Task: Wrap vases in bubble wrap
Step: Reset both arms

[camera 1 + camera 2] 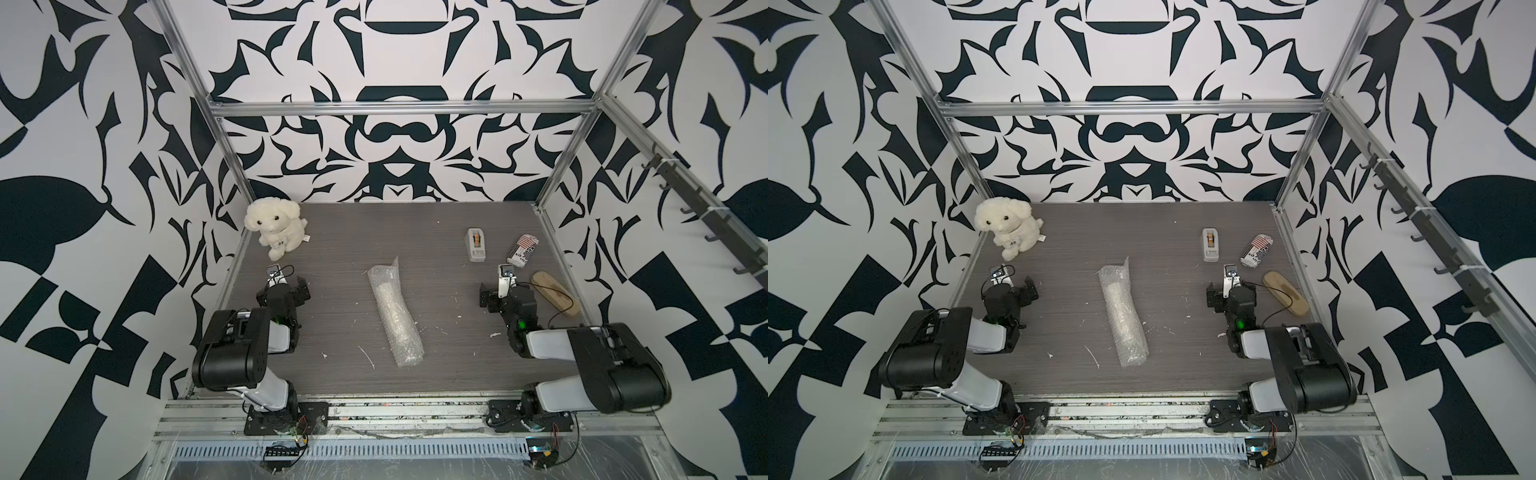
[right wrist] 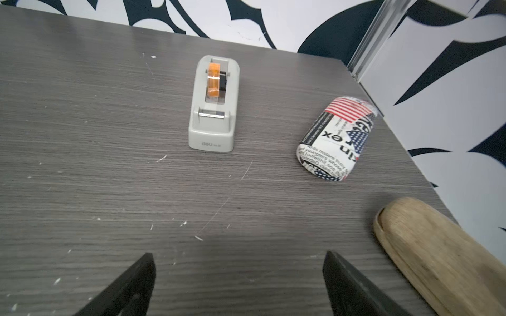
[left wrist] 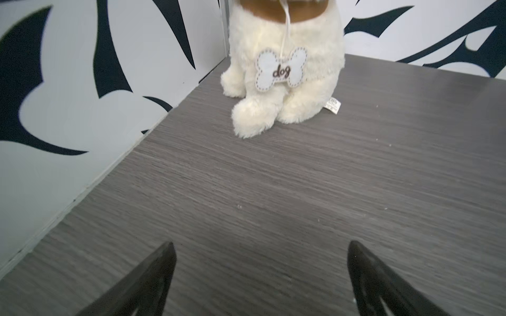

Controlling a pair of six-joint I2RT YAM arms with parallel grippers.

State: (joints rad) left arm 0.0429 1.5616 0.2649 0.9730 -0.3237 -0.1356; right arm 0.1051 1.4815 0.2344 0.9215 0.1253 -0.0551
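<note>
One crinkly, translucent bubble wrap (image 1: 399, 328) roll, one pale cylindrical vase (image 1: 384, 293) dimly inside, lies at the middle of the grey woodgrain table (image 1: 457, 365), well apart from the left gripper (image 3: 260, 246) and right gripper (image 2: 238, 257), both gaping wide, empty.

The left pincer (image 3: 261, 242) and right pincer (image 2: 238, 252) are black and pointed, on black-and-white arms (image 1: 232, 353).

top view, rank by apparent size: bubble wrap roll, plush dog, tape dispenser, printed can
1. clear bubble wrap roll
2. cream plush dog
3. grey plastic tape dispenser and red-white-blue printed can: look alike, unranked
</note>
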